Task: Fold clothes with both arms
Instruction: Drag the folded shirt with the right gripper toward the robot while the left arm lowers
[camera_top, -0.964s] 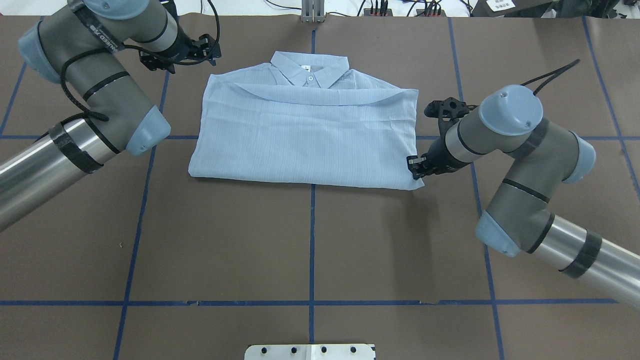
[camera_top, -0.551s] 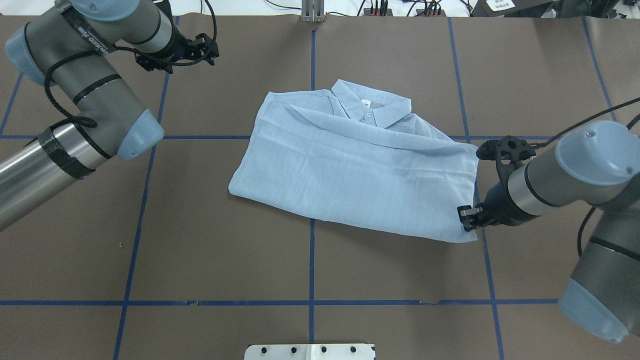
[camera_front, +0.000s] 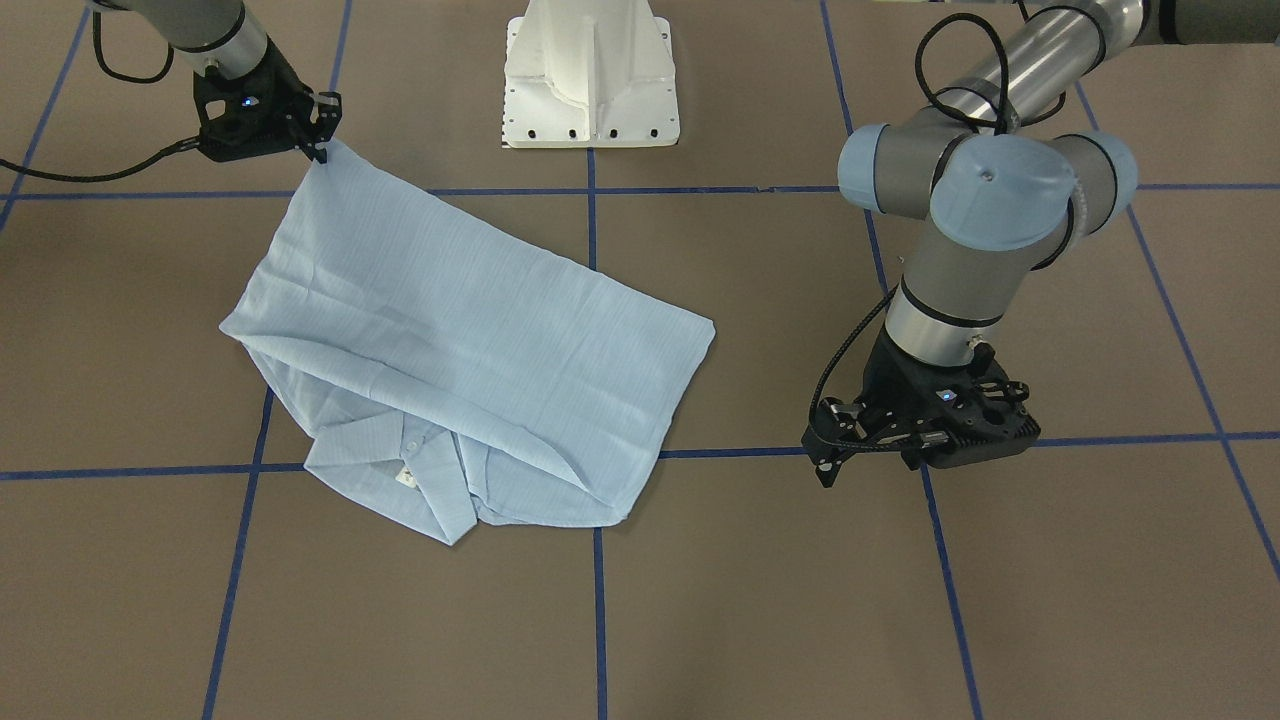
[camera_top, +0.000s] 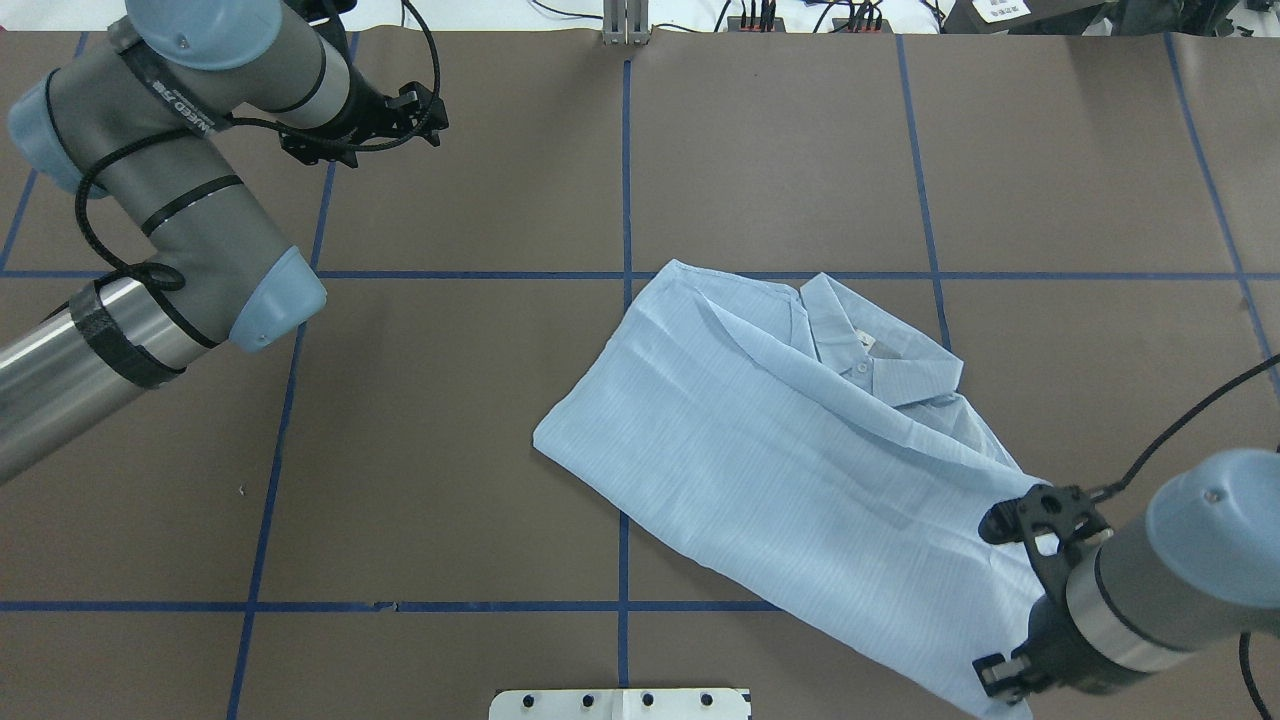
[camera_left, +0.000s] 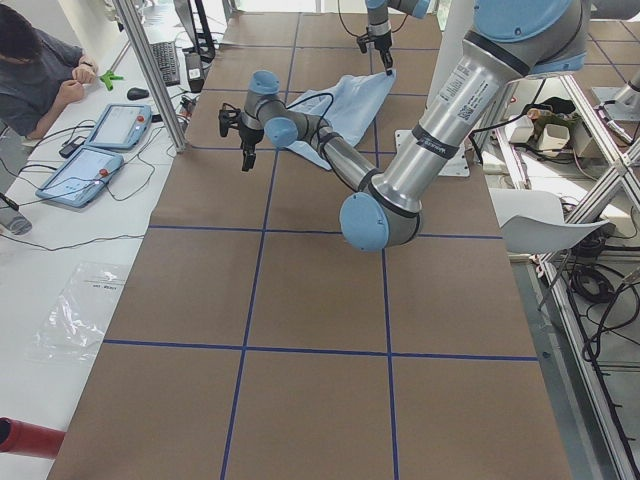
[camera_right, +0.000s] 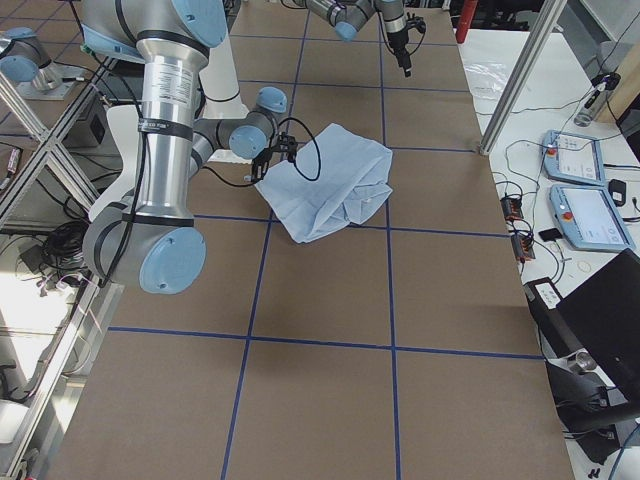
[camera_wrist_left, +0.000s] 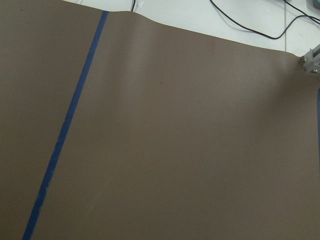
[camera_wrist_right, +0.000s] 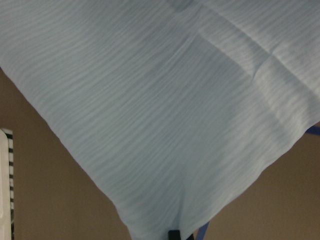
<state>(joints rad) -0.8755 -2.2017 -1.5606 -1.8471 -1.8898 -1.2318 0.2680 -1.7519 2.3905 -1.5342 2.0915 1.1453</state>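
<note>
The shirt (camera_front: 450, 350) is folded once, right pincer (camera_front: 322, 150) pinching its corner, left pincer (camera_front: 818, 460) spread; further folds seem left

Shirt (camera_top: 800, 470) corner and most of the right arm (camera_top: 1170, 580) beyond the overhead view's lower-right edges.

No text can be read with certainty.

- **Black strap** (camera_top: 178, 95) on the left arm (camera_top: 200, 180), upper left of the overhead view: white capital lettering, too small to make out.
- **White sticker** (camera_left: 466, 98) on the same arm's silver tube, upper right of the left-side view: print blurred.
- **Neck label** (camera_top: 866, 343) of the shirt (camera_top: 780, 470), centre right: no characters discernible.
- **White tag** (camera_top: 1003, 10), top right edge: illegible.
</note>
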